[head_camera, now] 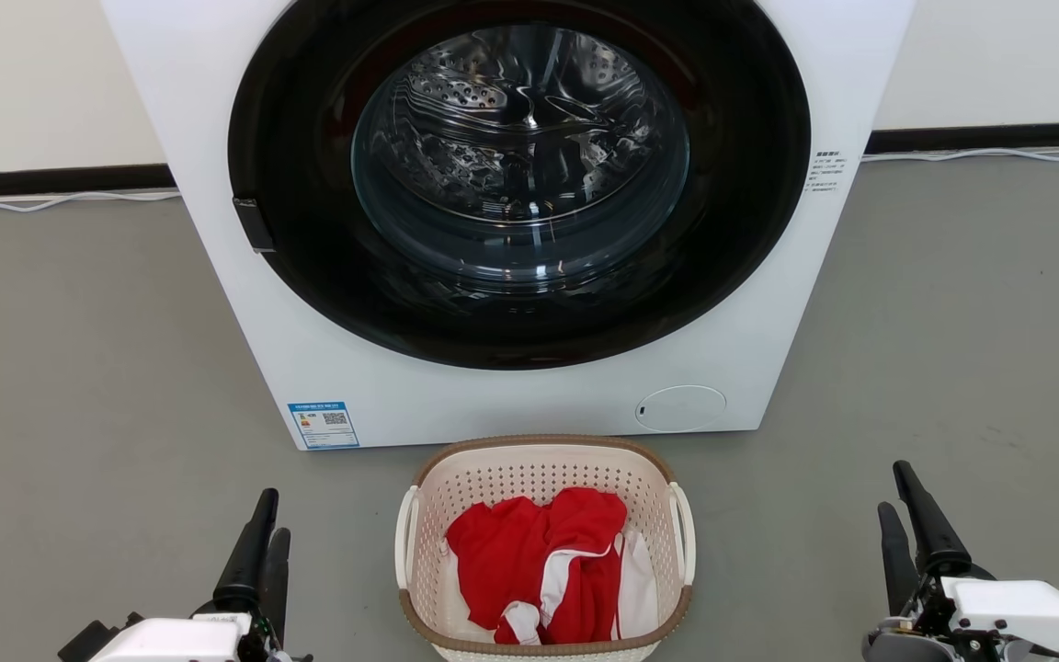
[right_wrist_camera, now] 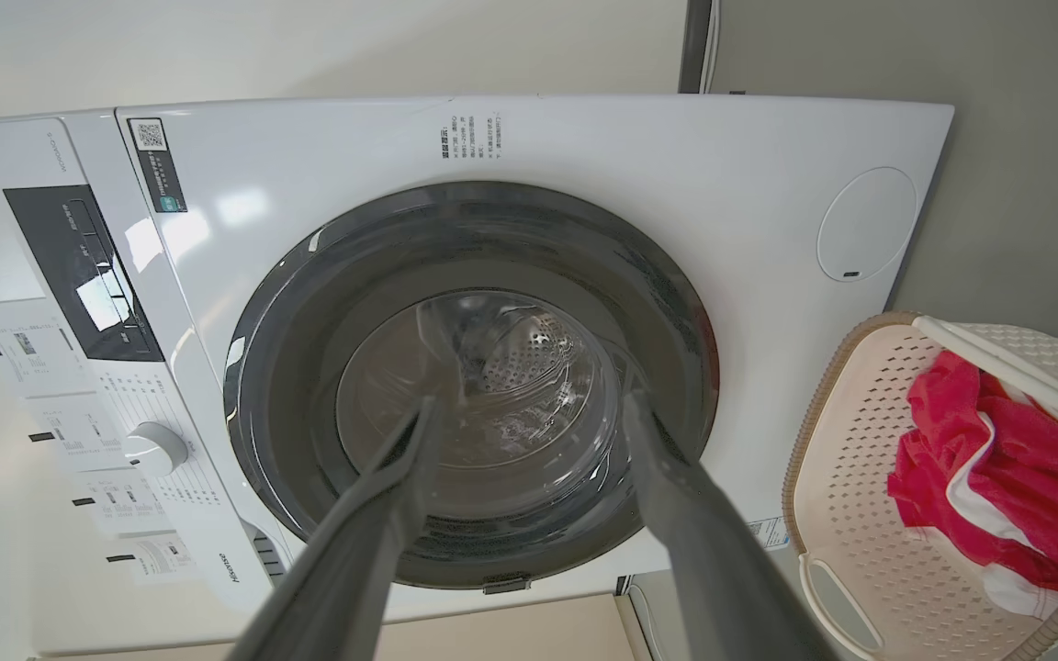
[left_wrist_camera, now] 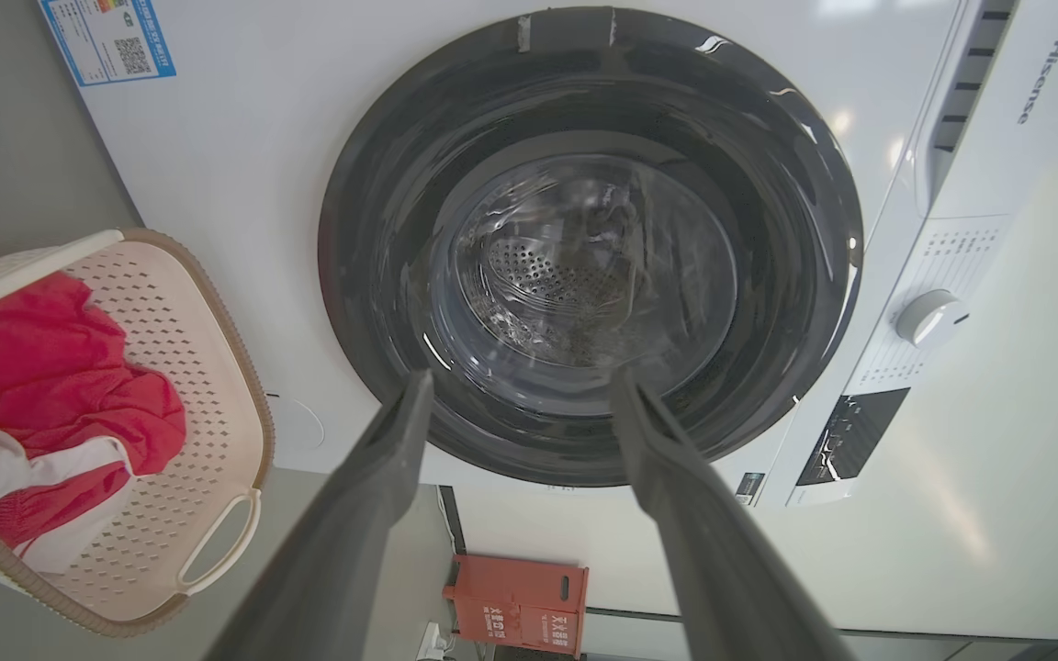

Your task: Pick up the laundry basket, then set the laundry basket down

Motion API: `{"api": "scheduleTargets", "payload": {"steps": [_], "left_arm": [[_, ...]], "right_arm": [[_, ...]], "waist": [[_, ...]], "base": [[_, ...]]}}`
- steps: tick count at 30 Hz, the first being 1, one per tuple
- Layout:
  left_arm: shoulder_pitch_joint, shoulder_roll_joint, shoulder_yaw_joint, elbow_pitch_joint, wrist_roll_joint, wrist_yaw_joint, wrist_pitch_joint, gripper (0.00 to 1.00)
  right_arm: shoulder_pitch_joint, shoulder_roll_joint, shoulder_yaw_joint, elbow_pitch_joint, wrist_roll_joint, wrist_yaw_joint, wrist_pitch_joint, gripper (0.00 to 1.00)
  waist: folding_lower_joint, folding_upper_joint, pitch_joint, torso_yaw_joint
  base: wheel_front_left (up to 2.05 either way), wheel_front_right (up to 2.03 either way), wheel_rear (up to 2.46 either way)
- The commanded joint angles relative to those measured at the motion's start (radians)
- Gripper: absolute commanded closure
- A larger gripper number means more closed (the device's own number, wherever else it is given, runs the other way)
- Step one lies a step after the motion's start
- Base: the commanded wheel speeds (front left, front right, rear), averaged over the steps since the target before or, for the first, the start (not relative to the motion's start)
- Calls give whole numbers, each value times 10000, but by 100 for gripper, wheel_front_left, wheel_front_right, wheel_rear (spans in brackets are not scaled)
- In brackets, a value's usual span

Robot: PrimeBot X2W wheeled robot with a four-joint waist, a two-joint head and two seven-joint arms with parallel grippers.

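The laundry basket (head_camera: 529,478), cream-white and perforated with a brown rim, stands on the grey floor just in front of the washer. Red and white clothes (head_camera: 548,561) lie inside it. A white loop handle (head_camera: 406,533) shows on each side. My left gripper (head_camera: 272,517) is open, raised to the basket's left and apart from it. My right gripper (head_camera: 893,487) is open too, further off on the basket's right. In the left wrist view the open fingers (left_wrist_camera: 522,376) point at the washer door, with the basket (left_wrist_camera: 198,367) off to one side. The right wrist view shows the same: open fingers (right_wrist_camera: 531,401), basket (right_wrist_camera: 860,477) aside.
A white front-loading washer (head_camera: 511,405) with a round dark glass door (head_camera: 520,175), shut, rises directly behind the basket. A white cable (head_camera: 51,200) runs along the wall base. A red box (left_wrist_camera: 515,606) sits beside the washer. Grey floor (head_camera: 79,386) spreads on both sides.
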Motion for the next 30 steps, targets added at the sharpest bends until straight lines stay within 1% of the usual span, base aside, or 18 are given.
{"api": "scheduleTargets", "payload": {"steps": [1, 13, 14, 20, 21, 30], "left_arm": [[-325, 78, -7, -247, 168, -16, -56, 0], [-310, 89, -97, -243, 1277, 108, -408, 0], [-300, 91, -125, -274, 1500, 145, -467, 0], [-269, 96, -210, -384, 2300, 264, -642, 0], [-269, 96, -210, -384, 2300, 264, -642, 0], [-205, 104, -370, -496, 3519, 401, -906, 0]], "right_arm": [[-149, -121, 56, -347, -160, 14, -120, 0], [-93, -102, -27, -499, -1702, 21, -473, 0], [-86, -101, -22, -531, -2013, 22, -532, 0], [-77, -125, 30, -621, -3012, 26, -707, 0], [-77, -125, 30, -621, -3012, 26, -707, 0], [-89, -269, 170, -759, -4653, 31, -971, 0]], "waist": [[-2, 0, -1, -2], [-2, 0, -16, -42], [-2, 0, -14, -51], [-2, 0, -6, -84], [-2, 0, -6, -84], [-2, 0, -5, -135]], "base": [[0, 0, 0], [0, 0, 0], [0, 0, 0], [0, 0, 0], [0, 0, 0], [0, 0, 0]]}}
